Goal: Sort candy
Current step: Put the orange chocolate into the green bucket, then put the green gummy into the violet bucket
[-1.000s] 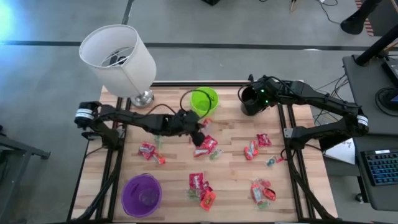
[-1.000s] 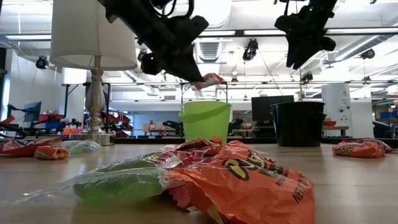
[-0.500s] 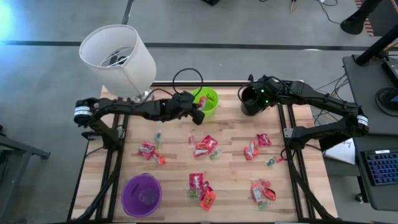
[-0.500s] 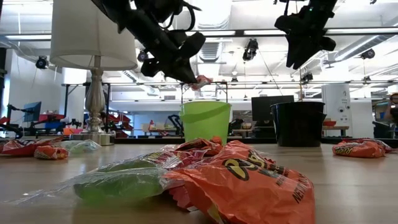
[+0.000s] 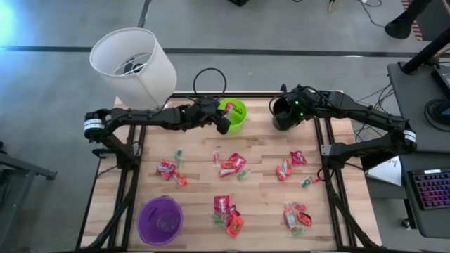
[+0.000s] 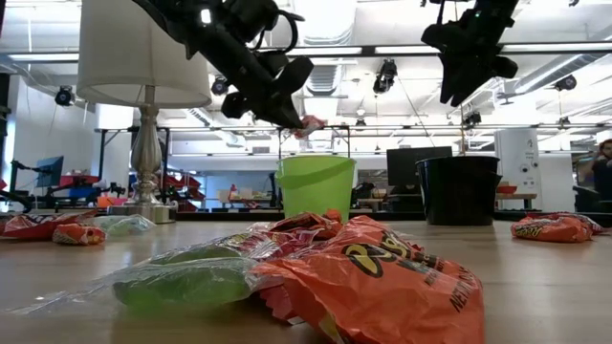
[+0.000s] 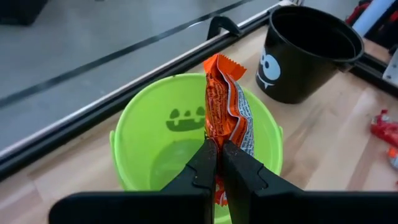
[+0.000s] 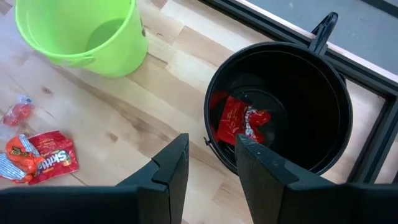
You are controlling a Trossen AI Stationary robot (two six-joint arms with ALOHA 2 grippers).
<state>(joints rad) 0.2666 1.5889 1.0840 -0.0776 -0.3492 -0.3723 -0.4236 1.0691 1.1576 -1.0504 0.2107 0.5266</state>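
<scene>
**Orange packet poised over the green bucket**

An orange candy packet (image 7: 225, 106) hangs upright, clamped between the closed fingers of the left pincer (image 7: 217, 163), directly above the open mouth of the green bucket (image 7: 149, 140). Beside that bucket stands the black bucket (image 8: 283, 106), with a red candy (image 8: 239, 121) already at its bottom; the right pincer (image 8: 208, 163) hovers above its near rim, fingers apart and holding nothing.

To finish the drop well, the left arm should probably keep the packet centred over the green bucket's opening, away from the rim, and lower it slightly before letting go, since a flat crinkly wrapper could flutter sideways or cling to a finger pad.

More candy (image 5: 232, 165) lies scattered on the wooden tabletop (image 5: 193, 183) in front of the green bucket, with a purple bucket (image 5: 160, 220) well apart from it at the near edge. A lamp (image 5: 135, 65) stands at the corner to the green bucket's left. Beyond is an open workshop with ceiling lights and desks.
</scene>
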